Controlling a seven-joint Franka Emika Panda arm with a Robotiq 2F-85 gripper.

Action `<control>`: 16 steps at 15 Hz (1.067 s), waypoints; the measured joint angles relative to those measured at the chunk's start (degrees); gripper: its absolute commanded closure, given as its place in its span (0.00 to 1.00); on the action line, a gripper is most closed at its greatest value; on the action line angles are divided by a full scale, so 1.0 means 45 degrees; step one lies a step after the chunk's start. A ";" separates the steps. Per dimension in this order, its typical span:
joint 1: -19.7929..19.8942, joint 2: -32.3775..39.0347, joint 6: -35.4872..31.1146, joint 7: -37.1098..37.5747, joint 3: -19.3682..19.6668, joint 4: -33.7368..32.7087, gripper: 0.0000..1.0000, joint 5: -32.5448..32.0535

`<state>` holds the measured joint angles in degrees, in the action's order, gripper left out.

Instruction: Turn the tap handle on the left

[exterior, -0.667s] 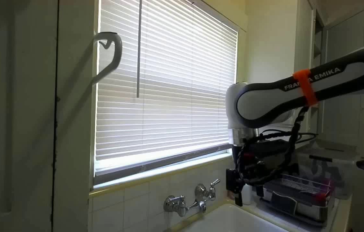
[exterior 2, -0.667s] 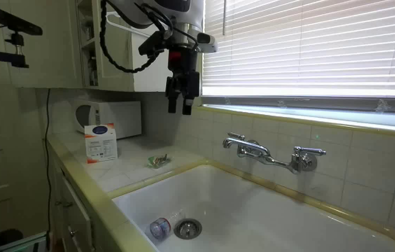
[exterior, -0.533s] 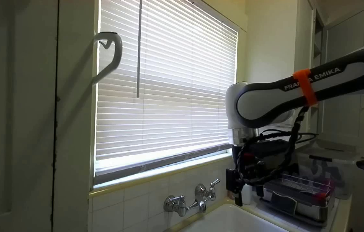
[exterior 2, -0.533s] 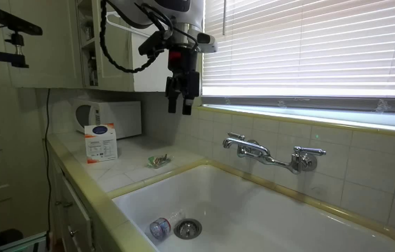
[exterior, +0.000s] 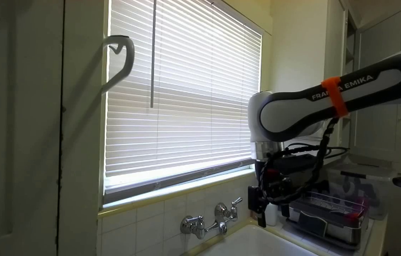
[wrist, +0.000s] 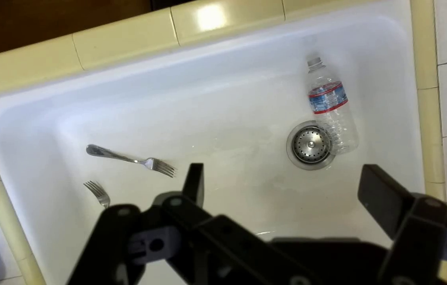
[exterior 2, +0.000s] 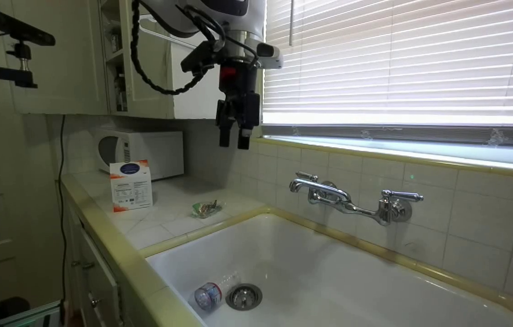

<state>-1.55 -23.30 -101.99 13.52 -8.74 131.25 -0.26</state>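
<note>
The chrome tap is on the tiled wall above the sink. Its left handle (exterior: 195, 219) is a small shiny lever knob. It also shows in an exterior view (exterior 2: 307, 176), partly behind the spout (exterior 2: 322, 187). The matching right handle (exterior: 237, 202) is farther along the wall; it also shows in an exterior view (exterior 2: 401, 196). My gripper (exterior 2: 234, 140) points down, high above the sink's far end, apart from the tap. It also shows in an exterior view (exterior: 274, 215). In the wrist view my gripper (wrist: 282, 178) is open and empty; the tap is out of view there.
The white sink (exterior 2: 374, 281) holds a plastic bottle (wrist: 329, 103) by the drain (wrist: 311, 145) and two forks (wrist: 128, 158). A dish rack (exterior: 324, 220) stands on a counter. A box (exterior 2: 131, 186) and microwave (exterior 2: 161, 152) stand on a counter. Window blinds (exterior: 182, 89) hang above the tap.
The arm and gripper have shifted very slightly sideways, toward the tap in both exterior views. The gripper stays open. The tap looks the same.
</note>
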 measured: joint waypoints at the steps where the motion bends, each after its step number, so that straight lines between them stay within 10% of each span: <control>1: 0.0000 0.0176 -0.0081 0.0219 -0.0026 -0.0114 0.00 -0.0005; 4: -0.0002 0.1265 -0.0496 0.1018 -0.0155 -0.0909 0.03 -0.0006; 5: -0.0004 0.1727 -0.0660 0.1257 -0.0179 -0.1294 0.27 -0.0018; 16: -0.0310 0.5772 -0.4593 -0.0799 0.0012 -0.4695 1.00 -0.0726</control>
<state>-2.94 2.68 -122.66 9.93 -8.69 110.12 -3.52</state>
